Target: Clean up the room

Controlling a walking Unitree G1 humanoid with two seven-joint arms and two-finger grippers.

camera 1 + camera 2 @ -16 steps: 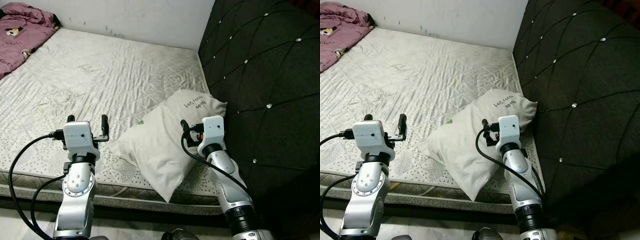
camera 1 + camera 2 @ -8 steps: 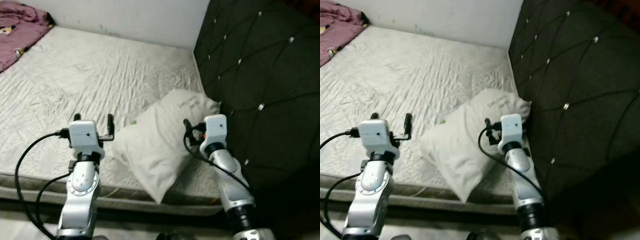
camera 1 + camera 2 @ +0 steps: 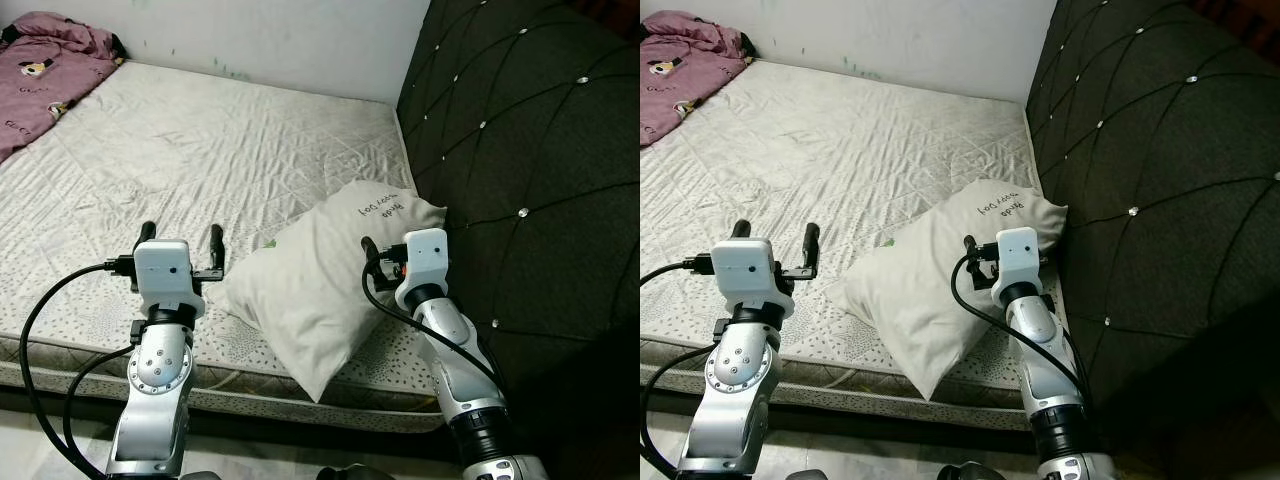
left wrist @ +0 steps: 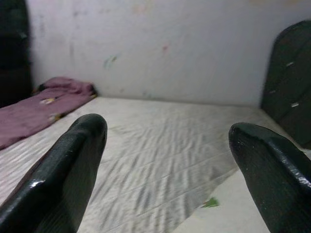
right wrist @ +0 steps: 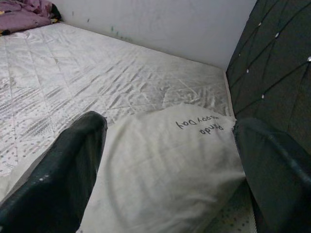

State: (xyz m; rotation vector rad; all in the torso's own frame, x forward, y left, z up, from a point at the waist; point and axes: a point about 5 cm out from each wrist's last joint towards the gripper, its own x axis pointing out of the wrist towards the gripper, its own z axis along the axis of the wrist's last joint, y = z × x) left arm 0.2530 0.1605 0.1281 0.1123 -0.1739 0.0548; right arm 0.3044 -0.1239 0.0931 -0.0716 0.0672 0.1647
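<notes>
A white pillow [image 3: 320, 285] with dark handwriting lies tilted on the near right corner of the bare mattress [image 3: 200, 150], close to the dark headboard [image 3: 520, 150]. My right gripper [image 5: 170, 128] stands open just above the pillow's near right side; one black finger [image 3: 367, 248] shows over the pillow. My left gripper [image 3: 180, 240] is open too, held over the mattress's front edge just left of the pillow, with nothing between its fingers. A crumpled pink blanket [image 3: 45, 65] lies at the far left corner of the bed.
The tufted black headboard rises along the right side of the bed. A white wall [image 3: 280, 35] runs behind the mattress. A strip of floor [image 3: 260, 455] shows below the bed's front edge, between my arms.
The head camera wobbled and settled back, so the whole picture shifted. Both arms keep about the same pose and both grippers stay open. The pillow lies where it was.
</notes>
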